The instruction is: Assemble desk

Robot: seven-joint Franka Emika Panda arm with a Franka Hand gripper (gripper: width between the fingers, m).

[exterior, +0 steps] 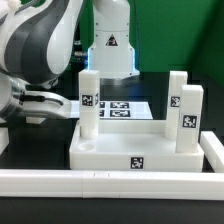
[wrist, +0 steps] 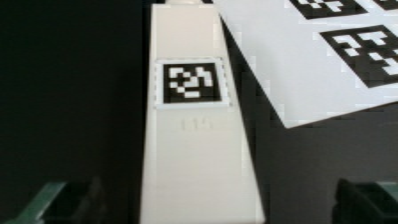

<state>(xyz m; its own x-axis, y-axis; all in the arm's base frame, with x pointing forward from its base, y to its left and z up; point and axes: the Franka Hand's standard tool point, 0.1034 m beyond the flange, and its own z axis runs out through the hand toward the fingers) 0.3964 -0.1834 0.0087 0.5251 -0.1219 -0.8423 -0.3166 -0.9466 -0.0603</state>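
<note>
Three legs [exterior: 178, 95] upright on tabletop [exterior: 110, 150] | gripper [wrist: 210, 200] wide open astride one leg [wrist: 191, 130], no contact | step: likely leg fixing | next: centre, close squarely on it

On the black table [exterior: 35, 140] lie the white tabletop [exterior: 120, 152], the marker board [exterior: 125, 108] and long white rails [exterior: 60, 182].

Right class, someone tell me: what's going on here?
A robot arm is putting a small white desk together. Three legs stand upright on the tabletop. The open gripper straddles one leg, its fingers apart and not touching it.
</note>
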